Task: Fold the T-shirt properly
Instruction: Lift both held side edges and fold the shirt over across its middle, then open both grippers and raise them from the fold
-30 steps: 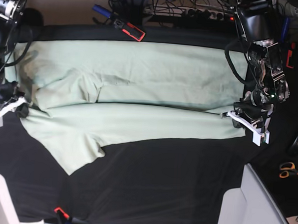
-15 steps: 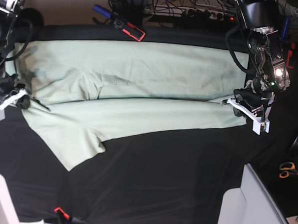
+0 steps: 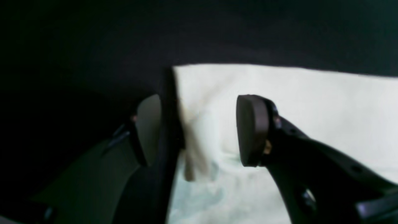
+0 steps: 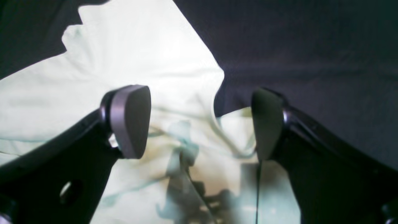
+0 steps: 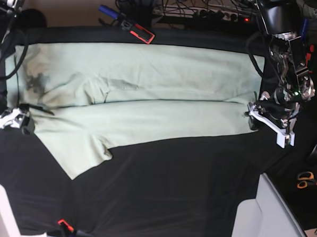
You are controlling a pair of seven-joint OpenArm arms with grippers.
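Now both tools released: left tool (image 3: 199, 130), right tool (image 4: 199, 123) gaping over T-shirt (image 5: 149, 97).

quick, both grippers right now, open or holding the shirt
left gripper: open, holding nothing, over the T-shirt.
right gripper: open, holding nothing, over the T-shirt.

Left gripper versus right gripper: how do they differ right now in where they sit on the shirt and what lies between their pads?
The left gripper sits at the T-shirt's straight side edge, with black tablecloth beyond; the right gripper sits over a rumpled, wrinkled corner. In the base view the left gripper is at the cloth's right end, the right gripper at its left end. Both stand open, with pads apart and the shirt below them.
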